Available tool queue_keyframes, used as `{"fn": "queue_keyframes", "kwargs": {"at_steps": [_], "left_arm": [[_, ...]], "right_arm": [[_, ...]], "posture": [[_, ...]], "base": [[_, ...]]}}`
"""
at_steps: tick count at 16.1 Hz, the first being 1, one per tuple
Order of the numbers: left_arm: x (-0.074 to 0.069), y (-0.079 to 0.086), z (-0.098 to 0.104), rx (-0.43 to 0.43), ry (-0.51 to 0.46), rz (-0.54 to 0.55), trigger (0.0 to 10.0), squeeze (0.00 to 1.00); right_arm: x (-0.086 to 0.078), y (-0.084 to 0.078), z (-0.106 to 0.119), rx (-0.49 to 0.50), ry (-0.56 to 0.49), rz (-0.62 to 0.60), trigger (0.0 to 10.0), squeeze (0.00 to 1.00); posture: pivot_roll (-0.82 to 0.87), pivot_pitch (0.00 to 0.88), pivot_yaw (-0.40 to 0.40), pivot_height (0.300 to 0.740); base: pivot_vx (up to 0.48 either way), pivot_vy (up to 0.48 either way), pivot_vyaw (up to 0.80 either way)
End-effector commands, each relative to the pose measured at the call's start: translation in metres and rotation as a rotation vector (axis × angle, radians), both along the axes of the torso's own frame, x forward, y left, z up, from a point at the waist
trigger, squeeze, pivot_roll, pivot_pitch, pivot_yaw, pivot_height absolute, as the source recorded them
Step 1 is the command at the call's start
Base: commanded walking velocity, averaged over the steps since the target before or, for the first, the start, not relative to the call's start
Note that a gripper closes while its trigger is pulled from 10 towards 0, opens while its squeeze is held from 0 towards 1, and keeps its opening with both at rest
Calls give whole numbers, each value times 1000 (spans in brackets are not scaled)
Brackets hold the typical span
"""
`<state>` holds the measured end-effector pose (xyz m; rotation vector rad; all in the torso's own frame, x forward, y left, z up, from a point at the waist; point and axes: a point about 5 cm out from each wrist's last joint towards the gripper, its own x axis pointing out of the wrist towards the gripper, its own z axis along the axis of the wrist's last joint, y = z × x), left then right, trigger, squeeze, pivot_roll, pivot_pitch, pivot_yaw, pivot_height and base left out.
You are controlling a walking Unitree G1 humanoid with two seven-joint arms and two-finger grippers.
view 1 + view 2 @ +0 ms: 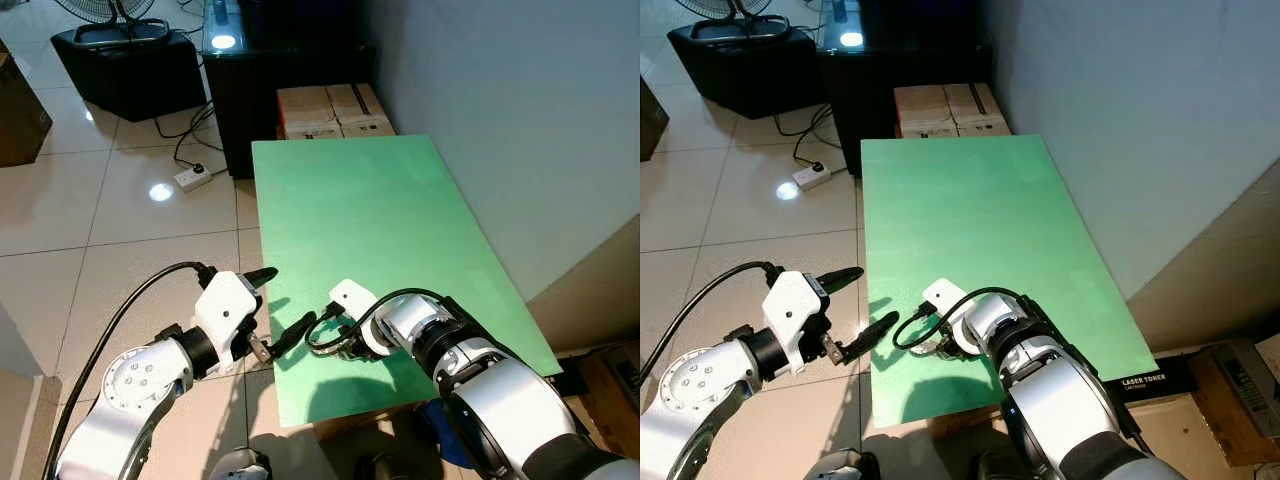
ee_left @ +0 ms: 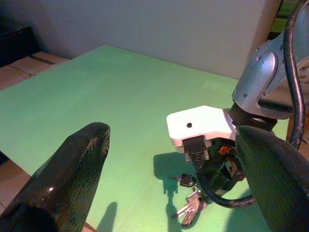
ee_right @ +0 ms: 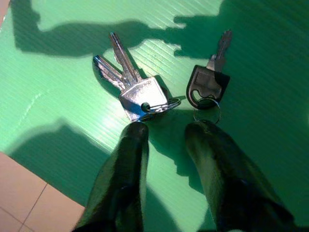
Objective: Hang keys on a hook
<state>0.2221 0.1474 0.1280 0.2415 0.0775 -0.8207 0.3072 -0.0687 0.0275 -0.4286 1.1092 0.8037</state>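
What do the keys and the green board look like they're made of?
Keys: bare shiny metal, likely steel, with bright glints; one key has a black, seemingly plastic head. Board: matte green corrugated plastic by its fine ribbing, though not certain.

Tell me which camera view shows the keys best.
The right wrist view: the keys lie on the green board, two silver blades and a black-headed key on rings, just ahead of the right hand. The left wrist view shows them small and partly shadowed; in the eye views the right hand hides them.
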Motion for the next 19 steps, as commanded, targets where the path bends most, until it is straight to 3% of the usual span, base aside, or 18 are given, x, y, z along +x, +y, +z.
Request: {"fn": "queue_keyframes", "kwargs": {"at_steps": [1, 5, 6, 7, 8, 9, 11, 17, 18, 19], "left_arm": [[-3, -4, 1, -2, 2, -29, 10000, 0], [-3, -3, 2, 0, 1, -28, 10000, 0], [-3, -2, 2, 0, 1, -28, 10000, 0], [-3, -3, 2, 1, 0, -28, 10000, 0], [-2, -3, 2, 1, 0, -29, 10000, 0], [-2, -4, 2, 1, -1, -29, 10000, 0], [0, -4, 3, 0, -2, -31, 10000, 0], [-1, -3, 3, -3, 3, -40, 10000, 0], [-2, -5, 4, -21, 15, -62, 10000, 0], [-4, -6, 3, -21, 25, -75, 10000, 0]], "right_arm": [[-3, -4, -3, -6, 14, -4, 0, 0], [-1, 0, -1, 36, 5, -14, 0, 0], [-1, 1, -1, 46, 5, -16, 3451, 0], [2, 7, 4, 106, 0, -17, 10000, 0], [5, 13, 11, 174, -4, -11, 10000, 580], [6, 14, 12, 181, -6, -4, 10000, 784], [5, 12, 10, 156, -11, -3, 10000, 1000], [6, 11, 10, 145, -18, -72, 10000, 996], [5, 8, 8, 110, -4, -76, 10000, 0], [4, 6, 6, 93, 5, -80, 10000, 0]], "posture": [[36, 132, -50, 740], [37, 134, -49, 740], [37, 134, -49, 740], [37, 134, -49, 740], [34, 135, -47, 740], [34, 135, -46, 740], [34, 135, -45, 740], [36, 145, -41, 740], [35, 144, -42, 740], [36, 144, -44, 740]], "base": [[0, 0, 0], [0, 0, 0], [0, 0, 0], [0, 0, 0], [0, 0, 0], [0, 0, 0], [0, 0, 0], [0, 0, 0], [0, 0, 0], [0, 0, 0]]}}
